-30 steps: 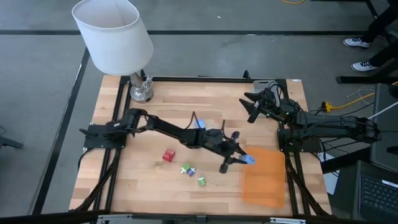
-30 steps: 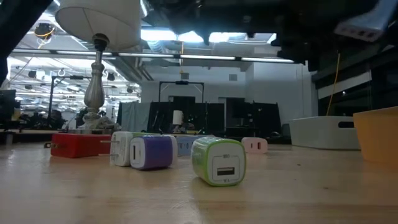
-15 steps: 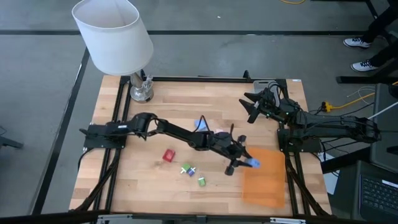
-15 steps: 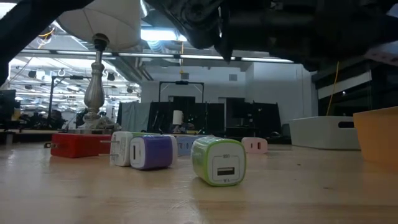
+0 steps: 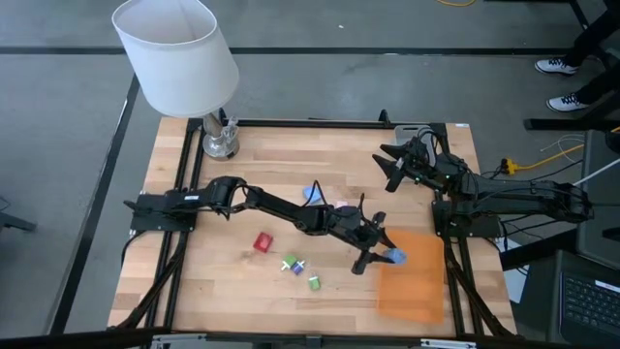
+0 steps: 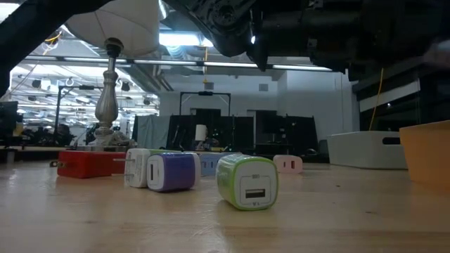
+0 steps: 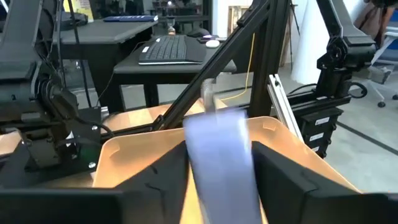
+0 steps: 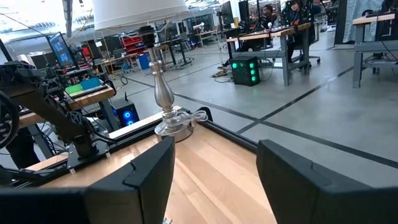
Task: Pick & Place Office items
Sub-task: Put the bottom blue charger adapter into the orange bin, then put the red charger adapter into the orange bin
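Item: small blue-and-white plug-in charger block [image 7: 217, 158], which we find between the fingers of the left gripper [image 5: 379, 242], blurred, over the edge of the orange plastic bin [image 5: 415, 278]; whether the fingers grip it or have let go, we cannot tell. On the pale wooden table [image 5: 194, 281] we count more items: red charger [image 5: 262, 242], green-and-white charger [image 5: 288, 263], purple-and-white charger [image 5: 299, 267], green rounded charger [image 5: 314, 282], all well apart from the bin. We note the right gripper [image 5: 392, 165] raised near the table's far right corner, fingers parted and empty. White-shaded lamp [image 5: 184, 58] at the far left corner
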Robot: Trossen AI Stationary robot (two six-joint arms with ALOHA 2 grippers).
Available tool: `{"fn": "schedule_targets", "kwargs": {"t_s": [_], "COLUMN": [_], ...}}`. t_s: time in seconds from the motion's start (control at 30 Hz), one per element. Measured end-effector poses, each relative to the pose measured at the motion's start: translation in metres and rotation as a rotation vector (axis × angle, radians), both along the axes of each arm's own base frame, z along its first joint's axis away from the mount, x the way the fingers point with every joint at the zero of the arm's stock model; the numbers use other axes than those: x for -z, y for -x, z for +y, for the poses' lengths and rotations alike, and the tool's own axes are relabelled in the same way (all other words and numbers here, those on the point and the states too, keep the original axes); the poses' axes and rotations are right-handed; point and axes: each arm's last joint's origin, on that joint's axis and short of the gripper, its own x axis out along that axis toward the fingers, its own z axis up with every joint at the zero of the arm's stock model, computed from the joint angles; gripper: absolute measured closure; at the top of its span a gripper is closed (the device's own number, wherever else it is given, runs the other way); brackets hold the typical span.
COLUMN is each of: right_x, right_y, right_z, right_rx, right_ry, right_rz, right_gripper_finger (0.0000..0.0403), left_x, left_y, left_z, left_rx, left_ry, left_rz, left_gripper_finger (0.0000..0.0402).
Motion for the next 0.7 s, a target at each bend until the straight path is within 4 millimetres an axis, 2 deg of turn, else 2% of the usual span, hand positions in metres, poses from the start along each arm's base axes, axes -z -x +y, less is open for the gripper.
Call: {"fn": "schedule_targets", "kwargs": {"t_s": [0.13,0.27,0.57,0.7], "right_x": [0.000,0.000,0.000,0.000], "right_y": [0.000,0.000,0.000,-0.001], "right_z": [0.000,0.000,0.001,0.002], "right_rx": [0.000,0.000,-0.037,-0.075], "right_ry": [-0.002,-0.002,0.002,0.037], "right_rz": [-0.001,-0.001,0.001,0.018], "right_gripper_finger": [0.0179,0.0179,0.0179,0.0179], "left_x": [0.000,-0.002,0.000,0.013], "left_y": [0.000,0.000,0.000,0.004], "left_z": [0.000,-0.002,-0.002,-0.004], "left_rx": [0.000,0.004,-0.006,-0.101], "left_ry": [0.003,0.006,0.023,-0.127], "left_rz": [-0.002,-0.014,0.012,0.140], "left_gripper_finger": [0.0193,0.0170,0.0174,0.0184]}}
